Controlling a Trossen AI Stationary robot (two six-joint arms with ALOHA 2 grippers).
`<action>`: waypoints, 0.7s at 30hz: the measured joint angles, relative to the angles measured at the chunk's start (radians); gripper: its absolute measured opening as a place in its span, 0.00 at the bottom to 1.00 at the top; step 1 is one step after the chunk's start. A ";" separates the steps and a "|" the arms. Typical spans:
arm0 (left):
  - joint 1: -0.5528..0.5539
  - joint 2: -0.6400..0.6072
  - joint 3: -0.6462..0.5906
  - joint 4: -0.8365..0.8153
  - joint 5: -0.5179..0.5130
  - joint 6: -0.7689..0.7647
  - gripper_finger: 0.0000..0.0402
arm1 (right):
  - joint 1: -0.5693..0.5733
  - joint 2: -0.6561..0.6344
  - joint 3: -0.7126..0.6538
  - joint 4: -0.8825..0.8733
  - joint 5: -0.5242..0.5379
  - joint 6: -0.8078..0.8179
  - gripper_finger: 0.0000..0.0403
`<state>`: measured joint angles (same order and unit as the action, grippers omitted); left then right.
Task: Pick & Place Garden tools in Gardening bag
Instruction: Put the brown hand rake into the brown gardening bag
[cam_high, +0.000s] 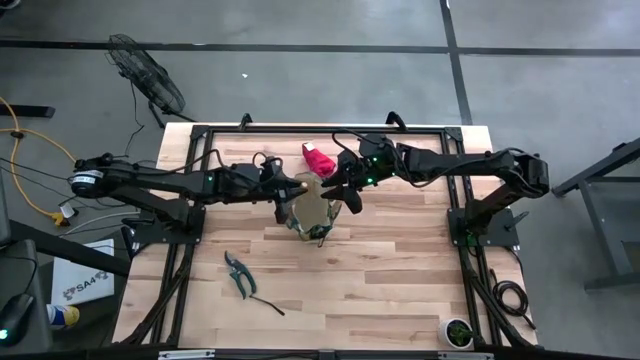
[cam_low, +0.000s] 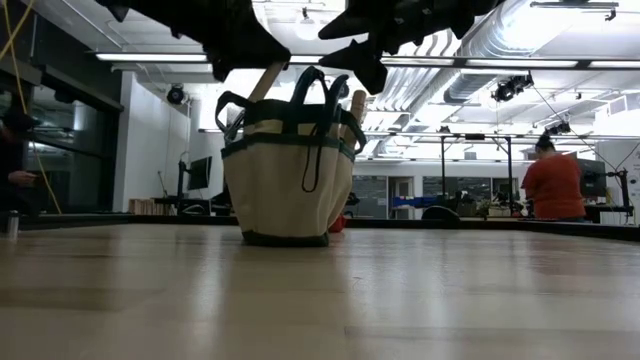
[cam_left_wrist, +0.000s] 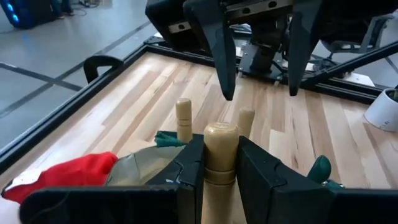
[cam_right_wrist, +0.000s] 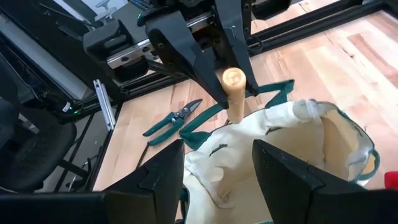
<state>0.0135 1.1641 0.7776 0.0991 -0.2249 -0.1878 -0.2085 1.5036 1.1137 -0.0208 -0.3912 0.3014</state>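
Two sets of fingers met over the bag (cam_high: 312, 214), which stood mid-surface (cam_high: 400, 290). My left fingers (cam_left_wrist: 221, 163) were clamped on a wooden handle (cam_left_wrist: 221, 146), held upright above the bag's mouth beside two other handles already inside. My right fingers (cam_right_wrist: 217, 165) hovered spread and empty over the rim. Shears (cam_high: 238, 273) lay on the surface nearer the front; the red glove (cam_high: 318, 158) lay behind the bag.

Bright overhead lighting, backlit silhouettes
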 joint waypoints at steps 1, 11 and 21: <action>0.000 0.000 0.000 0.004 0.000 0.006 0.15 | 0.000 0.000 0.000 0.000 0.000 0.009 0.45; 0.010 0.000 0.000 0.003 -0.013 0.029 0.15 | 0.000 0.000 0.000 -0.008 0.000 0.020 0.45; 0.061 0.000 -0.025 0.025 0.071 0.024 0.15 | 0.000 0.000 0.000 -0.022 0.000 0.020 0.45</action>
<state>0.0746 1.1641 0.7531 0.1243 -0.1541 -0.1639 -0.2085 1.5036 1.1137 -0.0432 -0.3916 0.3212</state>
